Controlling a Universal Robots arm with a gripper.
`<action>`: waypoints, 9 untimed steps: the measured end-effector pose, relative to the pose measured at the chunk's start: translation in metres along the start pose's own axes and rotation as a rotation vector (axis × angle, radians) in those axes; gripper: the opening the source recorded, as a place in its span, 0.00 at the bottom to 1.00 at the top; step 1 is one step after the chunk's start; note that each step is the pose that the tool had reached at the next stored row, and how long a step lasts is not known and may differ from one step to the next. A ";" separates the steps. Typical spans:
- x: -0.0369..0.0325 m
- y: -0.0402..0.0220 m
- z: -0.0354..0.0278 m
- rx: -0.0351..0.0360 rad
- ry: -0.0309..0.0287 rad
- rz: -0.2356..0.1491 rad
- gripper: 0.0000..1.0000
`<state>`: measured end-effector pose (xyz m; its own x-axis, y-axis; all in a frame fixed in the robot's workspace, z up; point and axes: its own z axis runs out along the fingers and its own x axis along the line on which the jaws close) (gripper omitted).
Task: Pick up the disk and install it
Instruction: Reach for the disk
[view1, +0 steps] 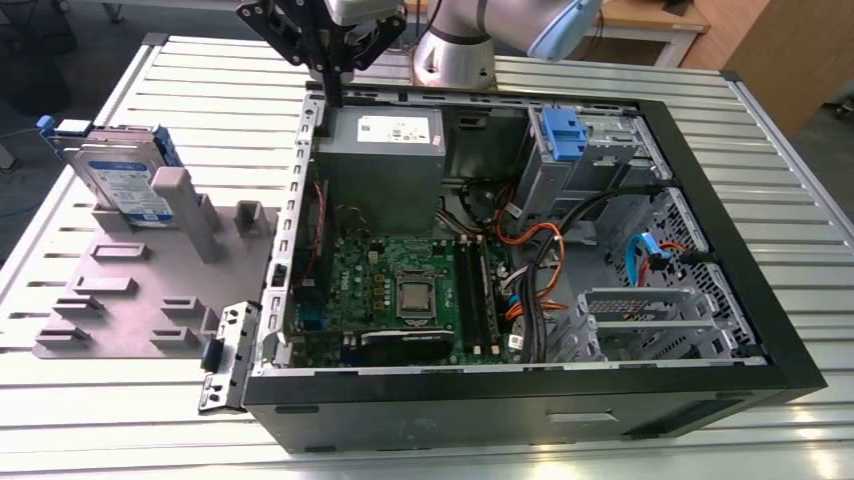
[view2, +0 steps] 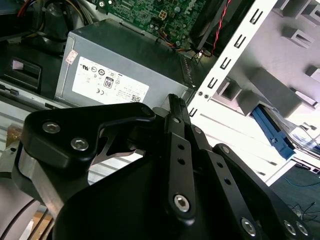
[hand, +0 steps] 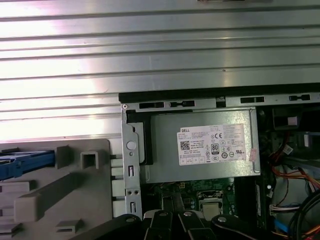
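The disk (view1: 123, 180) stands on edge in a slot of the grey fixture plate (view1: 134, 300) at the exterior view's left. It is silver-grey with a white-and-blue label and blue rails. Its blue edge also shows in the second wrist view (view2: 274, 131) and in the first wrist view (hand: 25, 163). My gripper (view1: 328, 92) hangs above the rear left corner of the open computer case (view1: 754, 270), well to the right of the disk. Its black fingers (view2: 172, 107) are pressed together with nothing between them.
Inside the case a grey power-supply box (view1: 380, 150) with a white sticker lies just beneath the gripper. A green motherboard (view1: 400, 290) fills the middle, a blue drive carrier (view1: 563, 135) sits at the back right, and a metal drive cage (view1: 641, 320) sits among cables. Ribbed metal table (view1: 200, 80) all around.
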<state>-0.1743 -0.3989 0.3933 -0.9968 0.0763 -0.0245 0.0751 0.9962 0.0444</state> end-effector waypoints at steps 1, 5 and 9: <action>0.0004 0.0000 0.0000 0.0000 0.0000 0.000 0.11; 0.0020 -0.0001 -0.0001 0.0000 0.0001 0.000 0.11; 0.0033 -0.0003 -0.0001 0.0000 0.0000 0.000 0.11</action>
<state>-0.1776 -0.3989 0.3933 -0.9968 0.0762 -0.0245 0.0751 0.9962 0.0444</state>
